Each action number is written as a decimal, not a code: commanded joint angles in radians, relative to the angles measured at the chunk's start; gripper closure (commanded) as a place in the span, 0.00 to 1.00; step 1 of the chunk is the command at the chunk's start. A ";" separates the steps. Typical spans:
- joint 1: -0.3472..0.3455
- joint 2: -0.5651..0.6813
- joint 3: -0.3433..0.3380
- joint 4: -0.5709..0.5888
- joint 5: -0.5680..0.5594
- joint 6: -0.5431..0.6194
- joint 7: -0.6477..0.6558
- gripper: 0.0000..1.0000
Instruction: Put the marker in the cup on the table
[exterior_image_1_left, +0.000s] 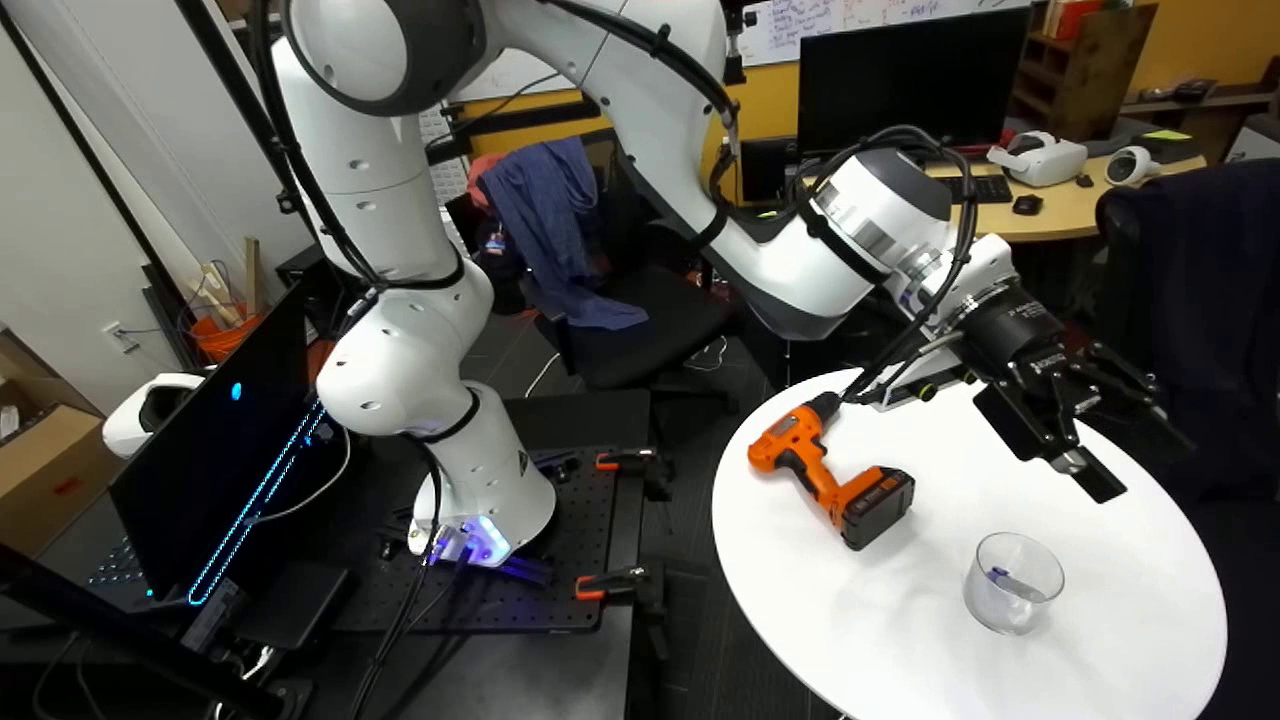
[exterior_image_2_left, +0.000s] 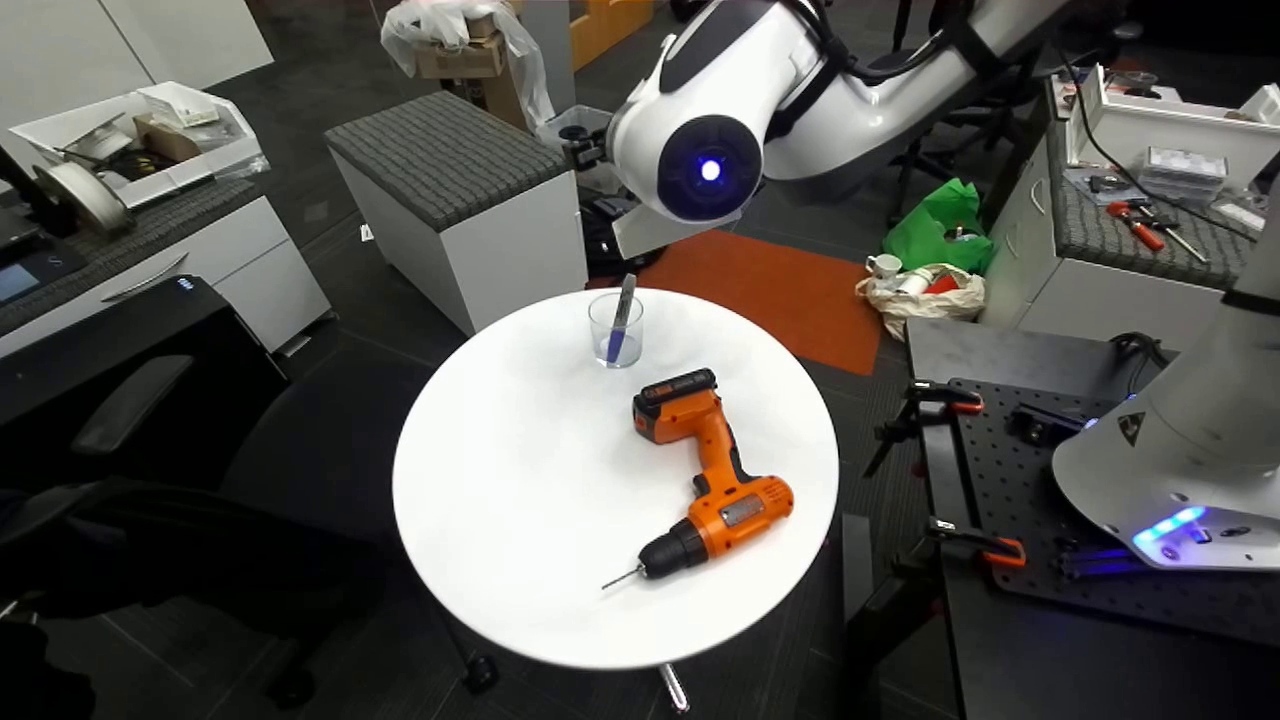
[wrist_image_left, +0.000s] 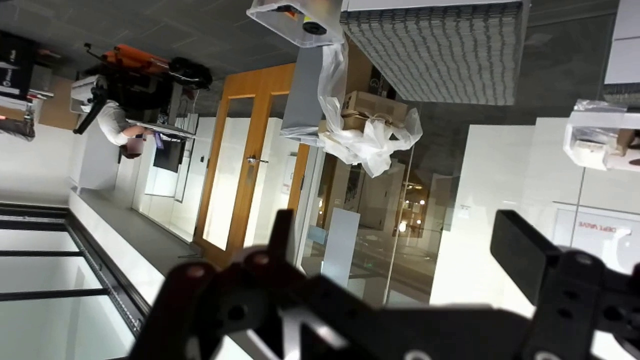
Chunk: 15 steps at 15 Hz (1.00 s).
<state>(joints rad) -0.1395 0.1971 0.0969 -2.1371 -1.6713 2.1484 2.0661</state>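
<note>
The marker (exterior_image_2_left: 622, 312) is a slim grey stick with a blue end. It stands tilted inside the clear cup (exterior_image_2_left: 634, 348), blue end down, its top above the rim. In an exterior view the marker (exterior_image_1_left: 1018, 586) also shows inside the cup (exterior_image_1_left: 988, 606). The cup stands upright on the round white table (exterior_image_1_left: 790, 590). My gripper (exterior_image_1_left: 1138, 462) is raised above the table, beyond the cup, apart from both. In the wrist view the gripper (wrist_image_left: 395, 225) has its fingers wide apart with nothing between them. The marker and cup are out of the wrist view.
An orange-and-black drill (exterior_image_2_left: 715, 460) lies on the white table (exterior_image_2_left: 500, 500) beside the cup; it also shows in an exterior view (exterior_image_1_left: 825, 478). A dark chair (exterior_image_1_left: 1190, 300) stands behind the gripper. A grey-topped cabinet (exterior_image_2_left: 450, 150) stands beyond the table.
</note>
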 joint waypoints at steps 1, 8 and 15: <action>0.044 0.028 -0.042 0.035 -0.024 0.012 0.075 0.00; 0.045 0.122 -0.052 0.094 -0.037 0.100 0.170 0.00; 0.024 0.198 -0.055 0.124 0.043 0.332 0.187 0.00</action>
<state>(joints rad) -0.1103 0.3705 0.0522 -2.0375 -1.6768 2.4069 2.2419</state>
